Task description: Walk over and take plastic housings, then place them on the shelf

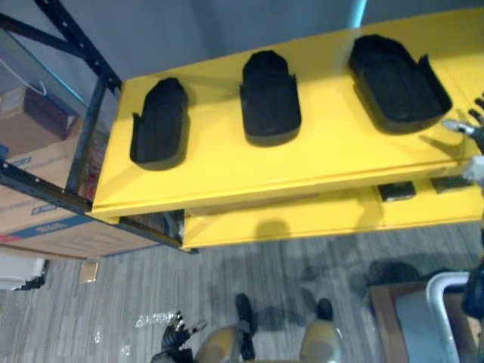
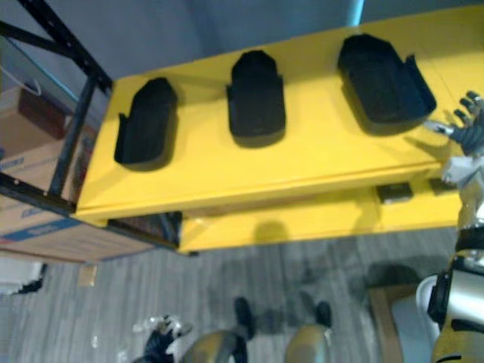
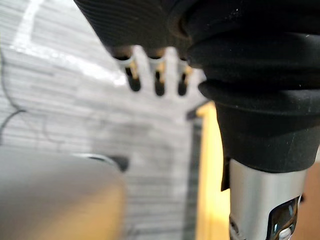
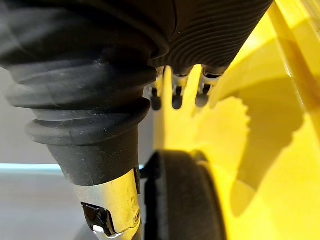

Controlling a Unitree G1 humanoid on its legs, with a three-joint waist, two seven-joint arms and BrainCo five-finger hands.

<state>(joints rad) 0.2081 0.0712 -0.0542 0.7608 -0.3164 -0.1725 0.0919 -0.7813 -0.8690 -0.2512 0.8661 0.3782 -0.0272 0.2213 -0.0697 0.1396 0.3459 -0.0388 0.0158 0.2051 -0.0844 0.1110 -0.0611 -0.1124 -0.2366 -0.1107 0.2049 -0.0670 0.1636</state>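
Three black plastic housings lie in a row on the yellow shelf (image 1: 227, 170): one at the left (image 1: 159, 121), one in the middle (image 1: 269, 97), and a wider one at the right (image 1: 397, 82). My right hand (image 2: 467, 121) hovers over the shelf's right edge, just right of the wide housing (image 4: 182, 200), with its fingers (image 4: 175, 95) straight and holding nothing. My left hand (image 1: 178, 336) hangs low over the grey floor, its fingers (image 3: 157, 80) relaxed and empty.
A lower yellow shelf (image 1: 302, 219) juts out beneath the top one. A dark metal rack (image 1: 83, 128) with cardboard boxes (image 1: 34, 197) stands at the left. A brown cart with a grey bin (image 1: 423, 318) sits at the lower right.
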